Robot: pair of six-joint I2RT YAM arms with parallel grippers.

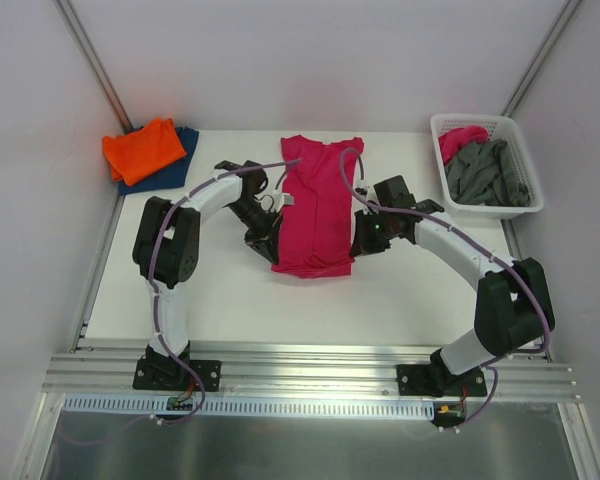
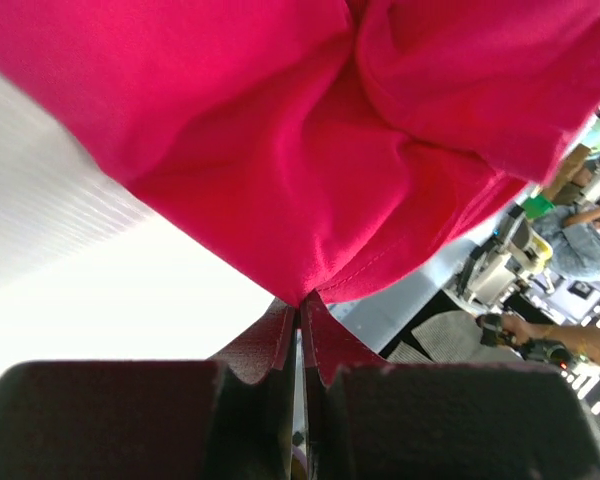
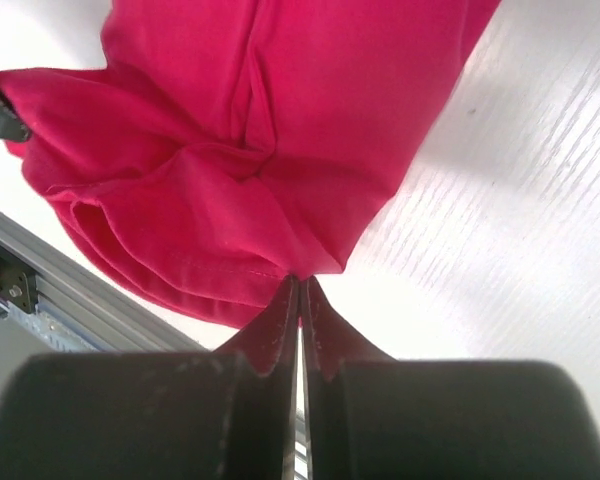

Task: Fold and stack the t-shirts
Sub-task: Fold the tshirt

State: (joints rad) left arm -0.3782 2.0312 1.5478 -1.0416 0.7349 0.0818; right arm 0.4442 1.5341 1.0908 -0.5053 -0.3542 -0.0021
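Now, at the far left corner of the white table a folded orange cloth t-shirt lies on top of a dark blue cloth t-shirt, so that looks like the start of the stack; next comes the left gripper, squeezed tight on the near left corner of the big magenta-pink cloth t-shirt; this shirt lies in the middle of the table as a long thin strip, with its neck at the far end; the right gripper is pinched tight on the near right corner of the same shirt; far right stands a white plastic lattice basket with a grey cloth t-shirt piled inside. I think the step in hand is folding the pink shirt in half; the next move would need both arms to lift the bottom edge together, carry it up to the neck and lay it down flat, keeping level so the cloth does not twist. Some things are hard to see; most of the blue shirt hides under the orange one; from above, the arms cover both pinched corners; the sleeves seem tucked under; a bit of pink cloth peeks out at the far end of the basket, and I cannot tell what it is or how many shirts lie there.
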